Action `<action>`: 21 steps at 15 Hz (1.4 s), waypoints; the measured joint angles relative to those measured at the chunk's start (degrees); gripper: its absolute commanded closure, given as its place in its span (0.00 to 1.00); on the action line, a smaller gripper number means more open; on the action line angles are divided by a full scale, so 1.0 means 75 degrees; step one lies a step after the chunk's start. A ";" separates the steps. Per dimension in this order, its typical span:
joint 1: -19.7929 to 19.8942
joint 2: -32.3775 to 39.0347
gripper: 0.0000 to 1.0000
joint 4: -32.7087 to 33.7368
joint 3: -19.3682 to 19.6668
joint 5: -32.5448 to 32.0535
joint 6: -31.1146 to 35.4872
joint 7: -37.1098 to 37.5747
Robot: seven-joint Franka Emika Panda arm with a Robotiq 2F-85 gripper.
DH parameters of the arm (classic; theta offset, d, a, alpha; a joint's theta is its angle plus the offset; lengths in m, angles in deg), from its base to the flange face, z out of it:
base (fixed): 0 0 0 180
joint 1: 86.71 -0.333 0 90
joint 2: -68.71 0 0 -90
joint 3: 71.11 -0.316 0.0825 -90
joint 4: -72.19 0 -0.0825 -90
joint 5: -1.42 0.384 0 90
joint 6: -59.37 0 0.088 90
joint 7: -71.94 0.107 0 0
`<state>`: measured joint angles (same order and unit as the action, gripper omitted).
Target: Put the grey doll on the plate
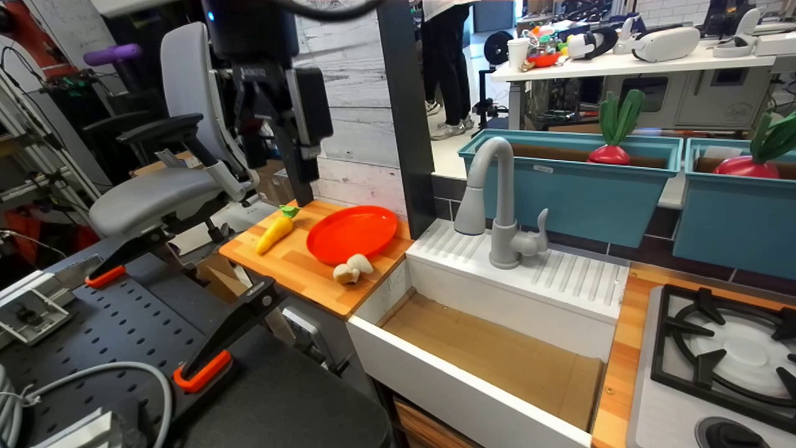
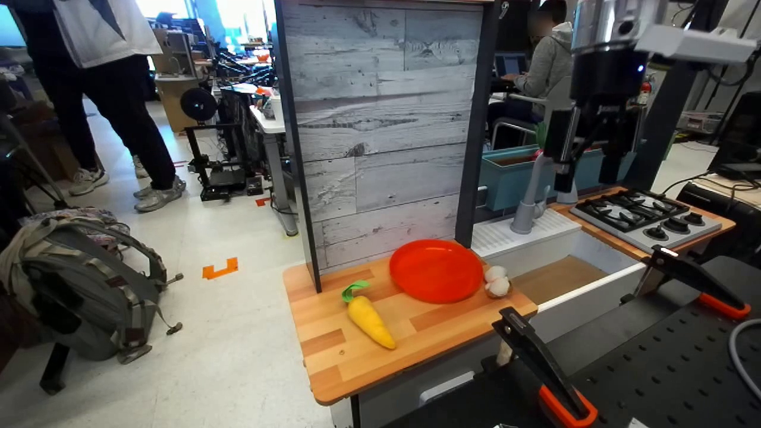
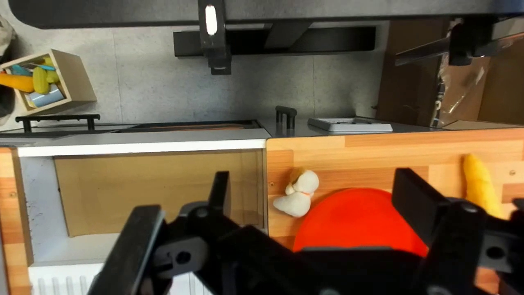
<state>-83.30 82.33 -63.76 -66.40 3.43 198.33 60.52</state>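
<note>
While the fingers (image 3: 415, 196) stand wide apart with nothing in their grasp, the gripper (image 2: 587, 176) hangs well above the doll (image 3: 298, 201), and we judge the step in hand to be the approach. Pale, more white than grey to our eyes, the doll lies on the counter (image 2: 351, 368), in the strip between the plate (image 3: 356, 221) and the sink (image 1: 460, 401), just beside the plate's rim; whether the two touch, we cannot tell. We would centre the gripper over the doll first, then come straight down, since a slanted approach could nudge it toward the sink. Room on the plate side looks tight, so we would turn the gripper until both fingers have a way down, keeping the nearer one off the rim. A pinch at the doll's narrow middle should hold best; it looks soft, so a gentle squeeze ought to do. Next, we would lift clear of the rim, make the short move to the plate's centre, and let go low. Farther out, across the plate from the doll, the carrot (image 2: 370, 321) lies well apart and need not enter our path.
</note>
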 measured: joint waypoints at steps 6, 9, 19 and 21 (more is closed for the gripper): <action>0.0046 0.2000 0.00 0.1159 -0.0230 -0.0008 0.0542 0.0004; 0.0195 0.2708 0.00 0.1695 -0.0412 -0.0007 0.0611 -0.0026; 0.0250 0.4434 0.00 0.2695 -0.0669 -0.0120 0.1302 -0.0055; 0.0211 0.4648 0.26 0.2830 -0.0669 -0.0181 0.1306 -0.0053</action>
<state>-81.72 117.19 -42.53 -71.41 2.08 208.13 60.12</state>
